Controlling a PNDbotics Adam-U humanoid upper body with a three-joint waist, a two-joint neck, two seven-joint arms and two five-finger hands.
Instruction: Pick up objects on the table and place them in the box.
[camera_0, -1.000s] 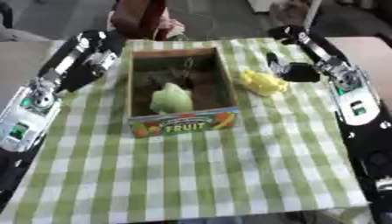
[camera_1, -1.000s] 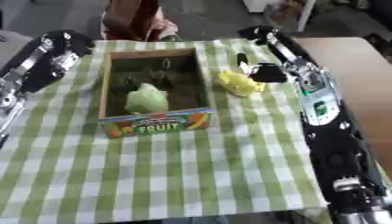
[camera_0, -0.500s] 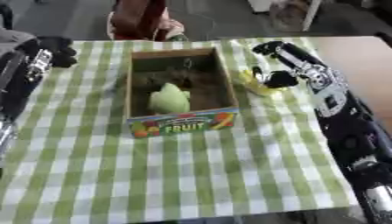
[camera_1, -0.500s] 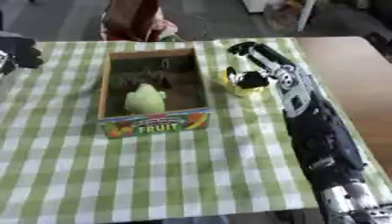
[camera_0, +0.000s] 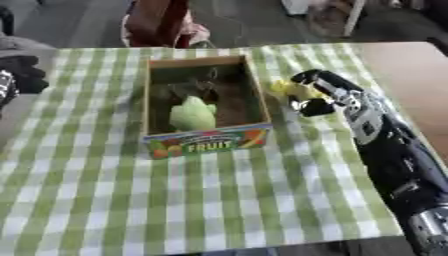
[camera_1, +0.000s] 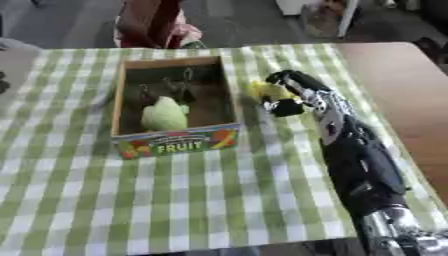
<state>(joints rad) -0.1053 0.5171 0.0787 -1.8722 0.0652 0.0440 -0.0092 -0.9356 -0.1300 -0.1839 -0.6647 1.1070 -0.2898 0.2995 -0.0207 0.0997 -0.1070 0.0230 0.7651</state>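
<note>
green checked cloth (camera_0: 219, 200) | right hand (camera_0: 315, 95) curled on yellow object (camera_0: 284, 89) beside box (camera_0: 206, 142) | pale green item (camera_0: 192, 114) inside

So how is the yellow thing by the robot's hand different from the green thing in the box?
The yellow thing lies on the checked cloth outside the box, to its right; the green thing already sits inside. The yellow one is under the right hand, whose fingers curl around it; nothing touches the green one. The yellow one shows smaller, partly hidden by the hand. What either is, I cannot tell.
</note>
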